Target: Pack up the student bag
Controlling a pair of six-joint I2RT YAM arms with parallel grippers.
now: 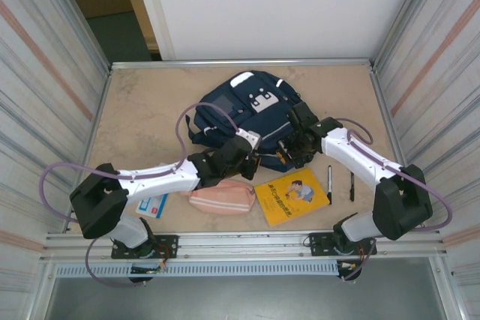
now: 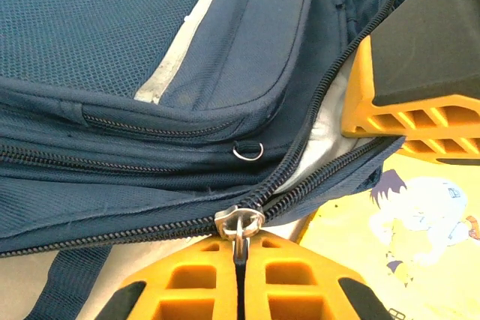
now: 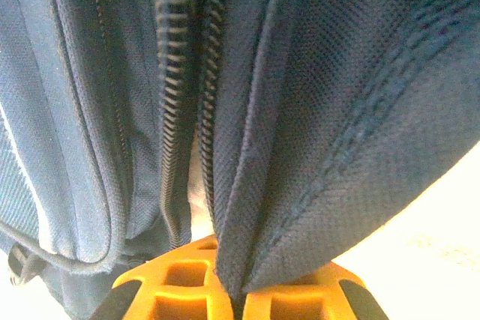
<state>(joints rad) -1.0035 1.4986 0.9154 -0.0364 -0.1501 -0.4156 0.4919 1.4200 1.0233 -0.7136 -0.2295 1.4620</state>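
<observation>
The student bag lies flat on the table, from the centre toward 12 o'clock, with its grey front patch facing up. Both arms meet at its 6 o'clock edge.

In the left wrist view, the left tool has its orange fingers pressed together on the metal zipper pull. From the slider, the zip runs open toward 1 o'clock, with pale lining in the gap.

In the right wrist view, the right tool pinches a fold of the bag's navy fabric just beside the zipper teeth.

A pink pencil pouch sits at 6 o'clock of the bag. A yellow book lies at 5 o'clock, and two pens lie at 4 o'clock.
</observation>
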